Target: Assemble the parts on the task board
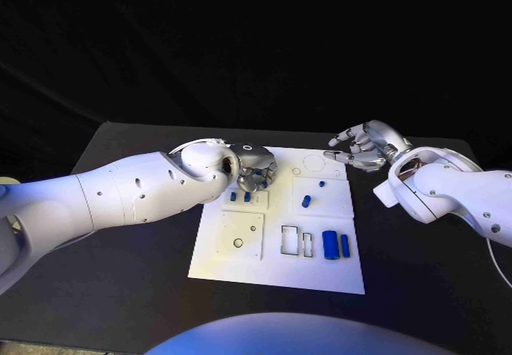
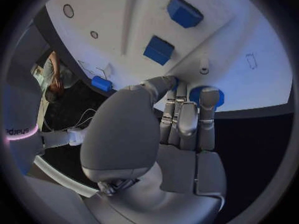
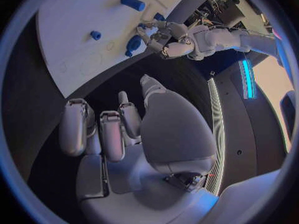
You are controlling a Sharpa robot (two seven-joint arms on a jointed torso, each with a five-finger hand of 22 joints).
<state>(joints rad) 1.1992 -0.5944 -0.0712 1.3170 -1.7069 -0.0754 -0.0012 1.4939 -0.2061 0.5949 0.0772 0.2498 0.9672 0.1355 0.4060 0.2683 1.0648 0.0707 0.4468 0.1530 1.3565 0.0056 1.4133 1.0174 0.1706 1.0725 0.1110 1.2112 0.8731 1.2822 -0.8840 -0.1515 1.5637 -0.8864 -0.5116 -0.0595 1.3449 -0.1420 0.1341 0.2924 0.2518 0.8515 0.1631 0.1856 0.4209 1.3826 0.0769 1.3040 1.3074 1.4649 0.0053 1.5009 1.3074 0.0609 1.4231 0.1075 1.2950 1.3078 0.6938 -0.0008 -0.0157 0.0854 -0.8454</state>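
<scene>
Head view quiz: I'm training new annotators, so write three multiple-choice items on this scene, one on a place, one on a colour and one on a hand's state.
1. Where do the two long blue cylinders lie?
A. upright at the far left corner
B. side by side on the near right part of the white task board
C. hanging over the board's edge

2. What colour are the small loose parts?
A. blue
B. red
C. green

3. The silver right hand is:
A. gripping a cylinder
B. pressing on the board
C. holding nothing, fingers apart

Answers:
1. B: the cylinders lie flat beside the rectangular slots.
2. A: every piece is blue.
3. C: the right wrist view shows an empty palm.
</scene>
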